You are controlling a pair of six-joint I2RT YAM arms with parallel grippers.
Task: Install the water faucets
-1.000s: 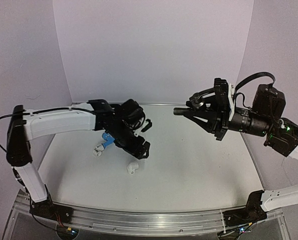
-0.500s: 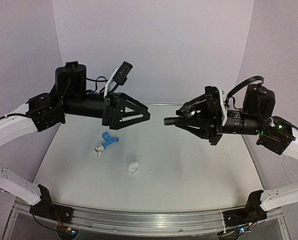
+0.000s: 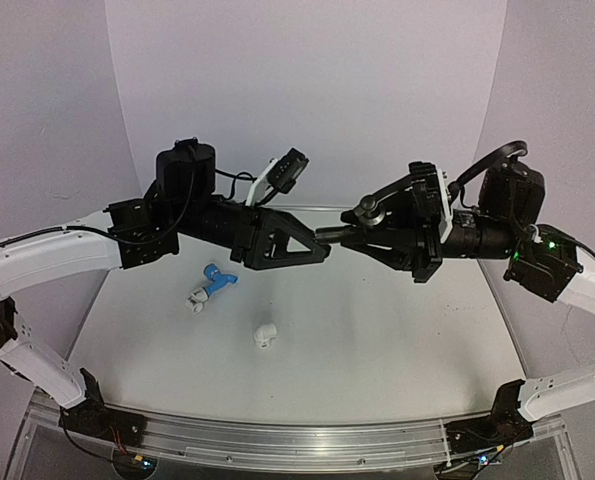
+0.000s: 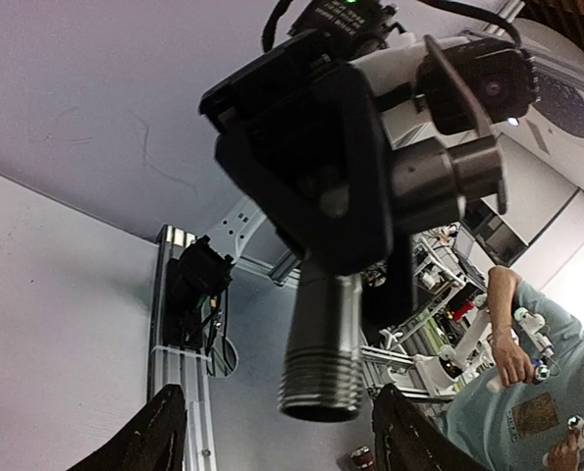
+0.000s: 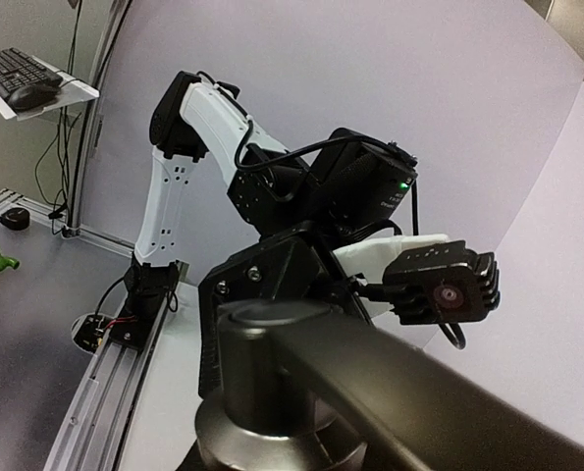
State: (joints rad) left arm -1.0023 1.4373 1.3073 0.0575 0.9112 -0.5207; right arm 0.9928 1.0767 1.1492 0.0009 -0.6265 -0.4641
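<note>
3 faucets in view. The grey metal faucet (image 3: 335, 234) is off the worktop (image 3: 397, 345), held roughly level in mid-air above its middle. The right fingers (image 3: 375, 246) are closed on its body. Its threaded end points left, toward the left arm, and the small lever handle sits on top, nearer the right wrist.

In the left wrist view the threaded end of the metal faucet (image 4: 321, 378) hangs just above the left fingers (image 4: 164, 437). These are spread wide with nothing between them. From the top view the thread end sits right at the left fingertips; cannot tell whether they touch.

The blue faucet (image 3: 217, 281) lies on its side on the left half of the worktop, below the left arm and well apart from both sets of fingers. 1 white fitting (image 3: 195, 299) sits against its lower-left end. A 2nd white fitting (image 3: 265, 335) lies loose nearer the front edge, apart from the blue faucet.
</note>
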